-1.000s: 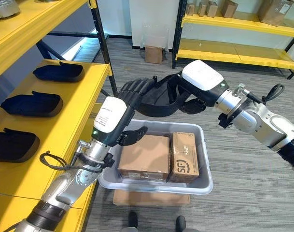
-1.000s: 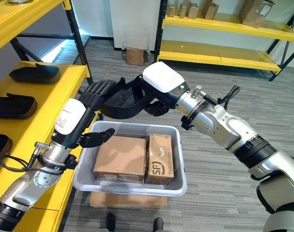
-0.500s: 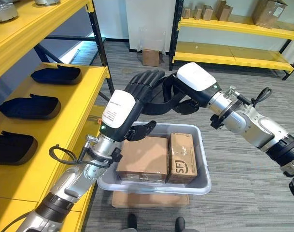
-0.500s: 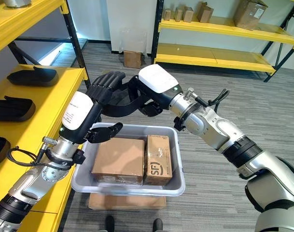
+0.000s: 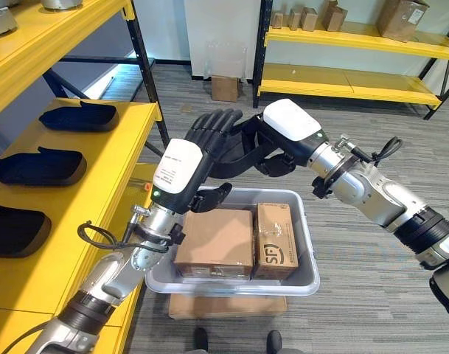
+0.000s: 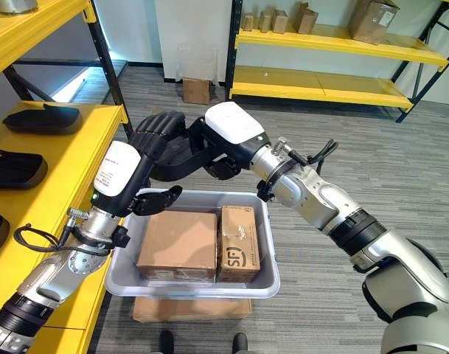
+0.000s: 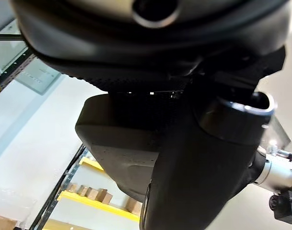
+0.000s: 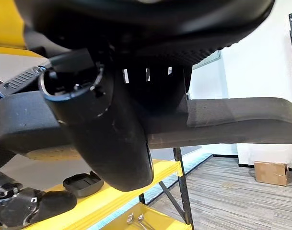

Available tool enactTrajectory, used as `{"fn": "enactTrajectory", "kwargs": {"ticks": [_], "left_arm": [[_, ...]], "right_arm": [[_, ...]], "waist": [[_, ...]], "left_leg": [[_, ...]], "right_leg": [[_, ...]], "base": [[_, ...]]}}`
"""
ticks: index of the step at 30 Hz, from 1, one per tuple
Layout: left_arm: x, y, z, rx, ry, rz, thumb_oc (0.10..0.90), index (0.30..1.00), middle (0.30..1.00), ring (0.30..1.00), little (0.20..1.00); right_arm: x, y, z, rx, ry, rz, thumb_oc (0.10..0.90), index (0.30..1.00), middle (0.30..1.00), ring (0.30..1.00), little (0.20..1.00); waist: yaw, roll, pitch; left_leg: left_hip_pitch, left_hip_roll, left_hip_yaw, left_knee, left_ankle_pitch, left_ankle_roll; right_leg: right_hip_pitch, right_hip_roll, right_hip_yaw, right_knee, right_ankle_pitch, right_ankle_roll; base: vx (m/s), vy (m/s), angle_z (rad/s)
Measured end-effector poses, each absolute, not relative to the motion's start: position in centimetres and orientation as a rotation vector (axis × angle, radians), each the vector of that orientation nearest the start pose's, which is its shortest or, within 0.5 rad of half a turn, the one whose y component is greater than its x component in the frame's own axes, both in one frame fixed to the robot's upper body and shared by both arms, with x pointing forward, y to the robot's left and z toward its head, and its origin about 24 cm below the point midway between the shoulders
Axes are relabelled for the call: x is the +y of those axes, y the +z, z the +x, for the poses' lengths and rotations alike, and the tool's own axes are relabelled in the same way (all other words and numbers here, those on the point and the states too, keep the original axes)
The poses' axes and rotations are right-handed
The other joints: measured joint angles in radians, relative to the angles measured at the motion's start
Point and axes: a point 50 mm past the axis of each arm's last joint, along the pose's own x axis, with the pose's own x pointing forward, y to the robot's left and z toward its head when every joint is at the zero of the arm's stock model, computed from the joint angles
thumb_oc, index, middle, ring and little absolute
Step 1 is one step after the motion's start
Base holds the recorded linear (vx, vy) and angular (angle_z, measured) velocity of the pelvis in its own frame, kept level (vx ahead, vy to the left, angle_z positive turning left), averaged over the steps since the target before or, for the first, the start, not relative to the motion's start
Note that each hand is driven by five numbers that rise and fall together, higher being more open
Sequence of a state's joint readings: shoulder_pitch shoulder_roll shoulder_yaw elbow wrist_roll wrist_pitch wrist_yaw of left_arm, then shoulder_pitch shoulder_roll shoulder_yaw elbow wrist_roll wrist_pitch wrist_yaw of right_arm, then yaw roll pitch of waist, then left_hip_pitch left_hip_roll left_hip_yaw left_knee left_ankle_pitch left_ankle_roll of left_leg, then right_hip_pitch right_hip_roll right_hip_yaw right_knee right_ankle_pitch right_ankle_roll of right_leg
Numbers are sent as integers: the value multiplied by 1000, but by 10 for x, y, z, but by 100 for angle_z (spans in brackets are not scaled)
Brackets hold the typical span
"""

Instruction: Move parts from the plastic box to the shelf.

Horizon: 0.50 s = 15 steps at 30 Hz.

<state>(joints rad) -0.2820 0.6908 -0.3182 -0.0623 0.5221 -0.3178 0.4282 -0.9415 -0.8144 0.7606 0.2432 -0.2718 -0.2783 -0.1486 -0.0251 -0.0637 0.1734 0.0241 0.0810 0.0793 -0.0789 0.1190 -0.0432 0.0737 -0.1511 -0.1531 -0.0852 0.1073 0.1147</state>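
Both hands are raised above the grey plastic box (image 5: 307,254): a dark curved part (image 5: 235,151) is gripped by the right hand (image 5: 272,151), while its far end is cradled by the left hand (image 5: 209,133) with straight fingers. More dark parts (image 5: 36,164) are seen resting on the yellow shelf (image 5: 106,177) alongside.

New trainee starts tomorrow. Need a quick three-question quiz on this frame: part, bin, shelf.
1. True or false: the black foam part is held up between the left hand and the right hand, above the grey plastic box.
2. How many cardboard boxes lie in that box?
3. Black parts already lie on the yellow shelf on the robot's: A) left B) right

Key: 1 true; 2 two; 3 A.
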Motion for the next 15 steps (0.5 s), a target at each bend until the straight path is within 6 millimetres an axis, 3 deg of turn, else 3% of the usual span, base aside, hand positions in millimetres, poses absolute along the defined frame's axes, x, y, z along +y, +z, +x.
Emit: {"fn": "enactTrajectory", "kwargs": {"ticks": [15], "left_arm": [[173, 145, 285, -769, -33, 1057, 900, 1000, 1000, 1000, 1000]], "right_arm": [[-114, 214, 342, -773, 430, -1253, 400, 300, 300, 300, 300]], "waist": [[-5, 0, -1]], "left_leg": [[-1, 2, 20, 0, -1, 0]], "right_leg": [[-12, 1, 15, 0, 4, -3]], "base": [[6, 1, -2]]}}
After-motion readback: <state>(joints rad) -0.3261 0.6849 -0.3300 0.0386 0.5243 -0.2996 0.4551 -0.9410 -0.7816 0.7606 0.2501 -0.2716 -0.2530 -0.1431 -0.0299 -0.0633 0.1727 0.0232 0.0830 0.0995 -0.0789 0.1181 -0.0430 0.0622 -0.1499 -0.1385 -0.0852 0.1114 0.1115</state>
